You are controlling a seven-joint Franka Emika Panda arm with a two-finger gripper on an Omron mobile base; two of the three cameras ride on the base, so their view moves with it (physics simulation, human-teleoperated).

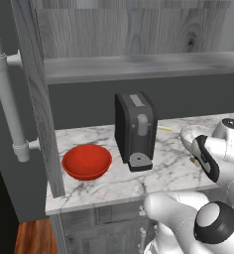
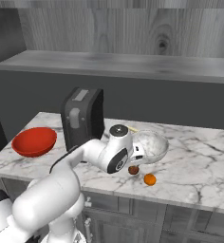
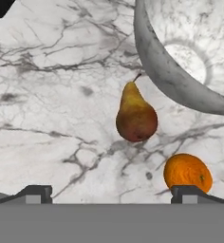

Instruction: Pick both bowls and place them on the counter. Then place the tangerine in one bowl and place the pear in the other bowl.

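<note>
Glossy red bowl and marbled stone bowl are set on the bench — small orange tangerine and brown pear not yet bowled, claw spread empty.

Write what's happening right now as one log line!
tool: open, above counter | pear: on counter beside marbled bowl | tangerine: on counter | red bowl: on counter | fruit not yet bowled

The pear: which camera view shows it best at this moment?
The hand view: the pear lies large and unobstructed on the counter, stem and tapering neck plain. The right base view shows it as a tiny dark lump beside the arm. In the left base view I cannot make it out.
</note>
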